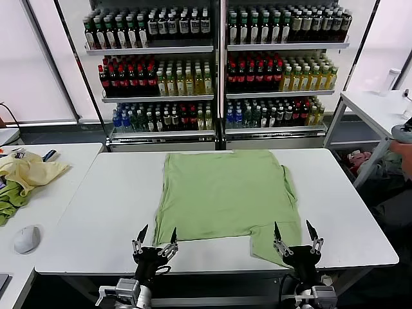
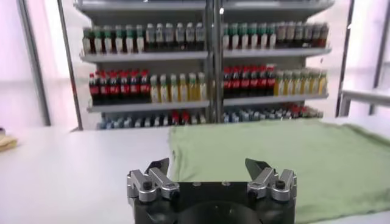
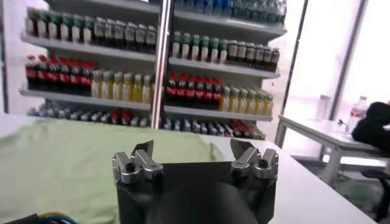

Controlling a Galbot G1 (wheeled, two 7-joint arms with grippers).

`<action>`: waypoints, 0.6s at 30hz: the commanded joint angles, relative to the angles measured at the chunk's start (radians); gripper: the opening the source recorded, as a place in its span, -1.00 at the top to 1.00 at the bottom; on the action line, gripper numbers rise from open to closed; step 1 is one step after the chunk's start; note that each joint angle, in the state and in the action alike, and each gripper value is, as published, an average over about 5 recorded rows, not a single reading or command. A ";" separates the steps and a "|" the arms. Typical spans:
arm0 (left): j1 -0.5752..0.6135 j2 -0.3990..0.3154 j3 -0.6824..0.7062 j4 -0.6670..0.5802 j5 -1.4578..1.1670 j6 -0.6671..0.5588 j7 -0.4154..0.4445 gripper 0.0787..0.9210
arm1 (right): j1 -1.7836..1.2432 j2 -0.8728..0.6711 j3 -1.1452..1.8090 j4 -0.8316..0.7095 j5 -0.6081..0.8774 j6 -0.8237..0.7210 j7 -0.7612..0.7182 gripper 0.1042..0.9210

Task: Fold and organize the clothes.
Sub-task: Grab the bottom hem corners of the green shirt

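The clothes are one light sage-green shirt [image 1: 225,190] spread flat on the white table [image 1: 109,212], its back up, with a flap hanging toward the near edge at right. My left gripper [image 1: 156,234] is open at the table's near edge, just off the shirt's near left corner. My right gripper [image 1: 295,230] is open too, over the near right flap. In the left wrist view the shirt [image 2: 286,164] lies beyond the left gripper [image 2: 209,165]. The right wrist view shows the shirt [image 3: 67,158] ahead of the right gripper [image 3: 192,148]. Nothing sits between either pair of fingers.
Drink shelves [image 1: 219,64] stand behind the table. A side table at left carries a pale yellow cloth [image 1: 29,170], a darker green cloth [image 1: 9,199] and a white mouse [image 1: 27,239]. Another white table [image 1: 376,106] and a person's arm [image 1: 402,151] are at right.
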 commanded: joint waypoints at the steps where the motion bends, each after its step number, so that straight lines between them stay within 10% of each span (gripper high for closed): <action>1: -0.133 0.013 0.004 0.080 -0.114 0.232 -0.084 -0.77 | 0.004 -0.005 0.004 -0.009 0.005 -0.143 0.025 -0.76; 18: -0.231 -0.012 0.039 0.210 -0.120 0.270 -0.152 -0.77 | 0.045 0.017 -0.017 -0.121 0.062 -0.213 0.053 -0.62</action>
